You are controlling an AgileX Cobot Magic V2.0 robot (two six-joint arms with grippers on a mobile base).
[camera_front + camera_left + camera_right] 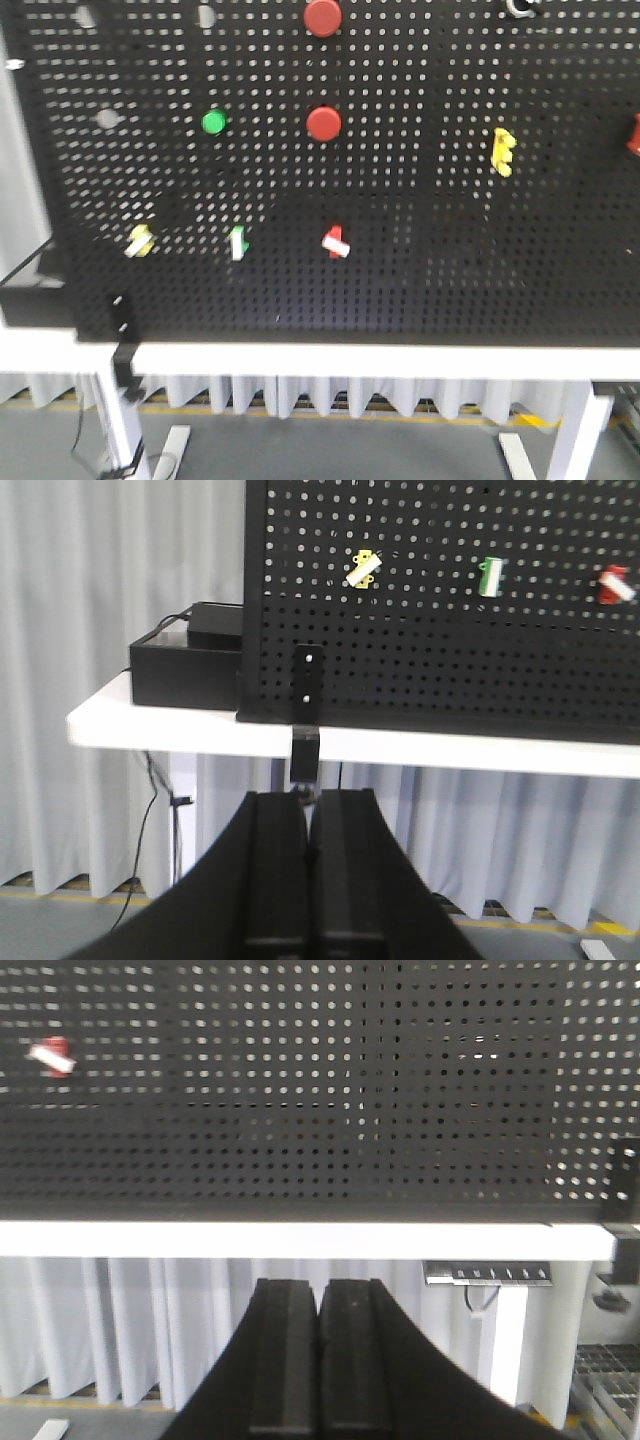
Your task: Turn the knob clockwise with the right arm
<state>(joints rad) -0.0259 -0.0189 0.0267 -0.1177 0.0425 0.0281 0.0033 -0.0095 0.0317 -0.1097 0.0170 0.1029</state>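
A black pegboard (400, 260) stands upright on a white table (380, 360). Its lower row holds three small knobs with white bars: yellow (140, 240), green (238, 242) and red (336, 242). The red knob also shows in the right wrist view (52, 1057), at the upper left. My right gripper (319, 1285) is shut and empty, below the table edge and well back from the board. My left gripper (308, 798) is shut and empty, low before the board's left corner. Neither arm shows in the front view.
Two red round buttons (323, 123) and a green one (213, 122) sit higher on the board, with a yellow part (503, 152) at the right. A black box (185, 665) stands left of the board. A clamp bracket (307, 705) hangs over the table edge.
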